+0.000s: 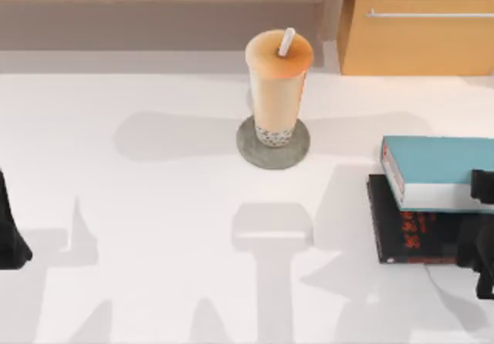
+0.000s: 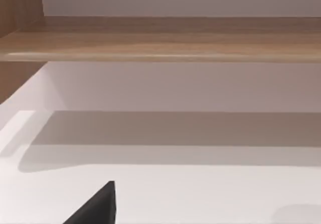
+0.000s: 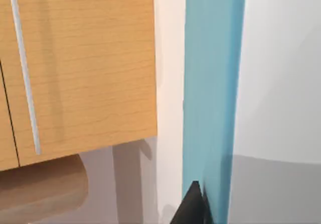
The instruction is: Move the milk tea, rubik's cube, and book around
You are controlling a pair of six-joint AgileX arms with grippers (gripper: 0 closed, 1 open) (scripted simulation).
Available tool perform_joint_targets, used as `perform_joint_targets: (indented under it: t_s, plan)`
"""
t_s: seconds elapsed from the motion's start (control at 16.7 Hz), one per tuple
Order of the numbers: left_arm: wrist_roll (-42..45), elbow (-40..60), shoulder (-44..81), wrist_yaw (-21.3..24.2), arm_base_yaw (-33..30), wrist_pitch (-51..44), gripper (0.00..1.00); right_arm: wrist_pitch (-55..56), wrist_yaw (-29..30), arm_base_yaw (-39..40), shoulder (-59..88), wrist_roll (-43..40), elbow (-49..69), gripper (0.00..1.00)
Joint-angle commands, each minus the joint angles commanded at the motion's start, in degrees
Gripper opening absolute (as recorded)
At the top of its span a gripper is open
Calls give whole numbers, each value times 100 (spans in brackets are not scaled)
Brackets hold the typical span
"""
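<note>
Left claw: seen at the far left edge of the table in the top view as a dark shape; whether its fingers are spread or pressed together cannot be told. One dark fingertip is seen in the left wrist view, over bare white surface.

Table: a white surface, crossed by soft grey shadows.

Back wall: a wooden ledge is seen running along the far side of the table.

Milk tea: stood upright at the centre back of the table, on a round grey coaster. A white straw is seen rising from its orange-tan top, and dark pearls are gathered at the bottom of the cup.

Cabinet: light wood with a metal handle bar, placed behind the table at the back right.

Book: light-blue cover with white page edges, laid flat at the right edge of the table, stacked on a thin black book with red lettering. Its blue cover is seen close up in the right wrist view.

Right claw: placed at the right edge of the table, at the near end of the stacked books. One dark fingertip is seen against the blue cover. Whether the claw is spread or pinching the book cannot be told.
</note>
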Motion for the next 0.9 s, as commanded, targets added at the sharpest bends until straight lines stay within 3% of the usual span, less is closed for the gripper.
perform_joint_targets:
  t_s: [0.24,0.9]
  plan:
    - [0,0,0,0,0,0,100,-94,184,519,94,441,-399,0]
    - [0,0,0,0,0,0,100,122,111,427,329,384,-350,0]
